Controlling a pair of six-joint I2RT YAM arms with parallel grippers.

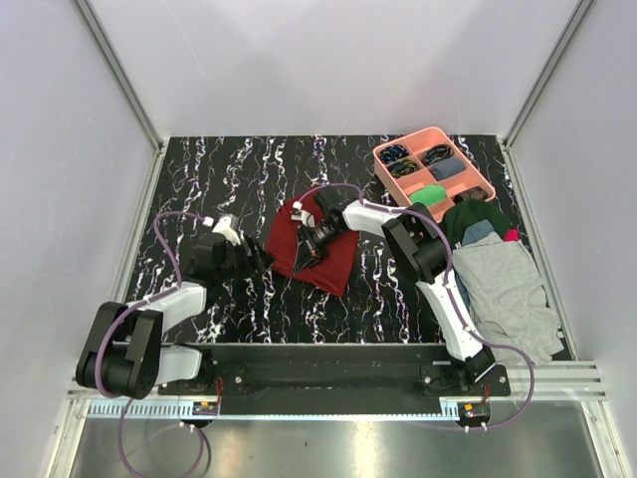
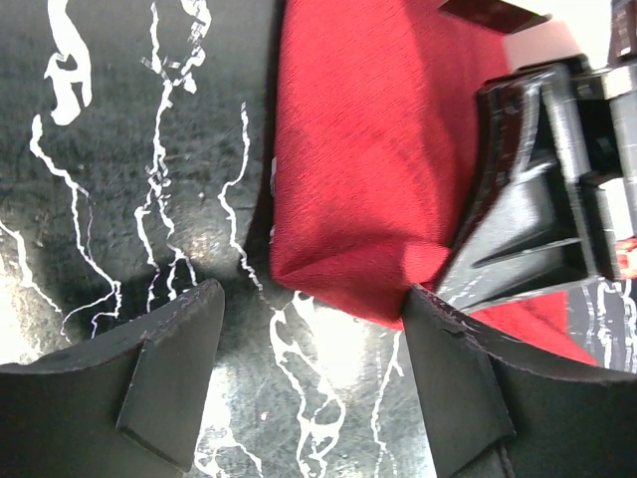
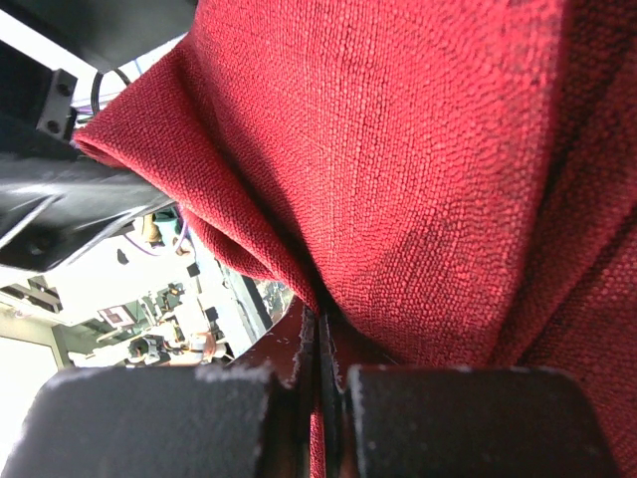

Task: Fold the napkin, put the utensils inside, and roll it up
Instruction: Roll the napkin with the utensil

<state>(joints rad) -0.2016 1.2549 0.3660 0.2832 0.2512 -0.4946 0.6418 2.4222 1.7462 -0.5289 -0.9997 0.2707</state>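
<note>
spotted plain maroon square cloth napkin (image 1: 338,264) bunched mid-table | had right gripper (image 1: 315,242) pinched tight on a raised fold near its middle | had left gripper (image 1: 261,259) spread wide, empty, just off its 9 o'clock edge | saw no utensils | imo risked losing that thin pinch or dragging the whole cloth askew

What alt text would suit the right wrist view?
The right gripper, jaws closed, pinches a fold of the dark red napkin, whose creased cloth fills most of the frame. At upper left is black arm hardware.
</note>
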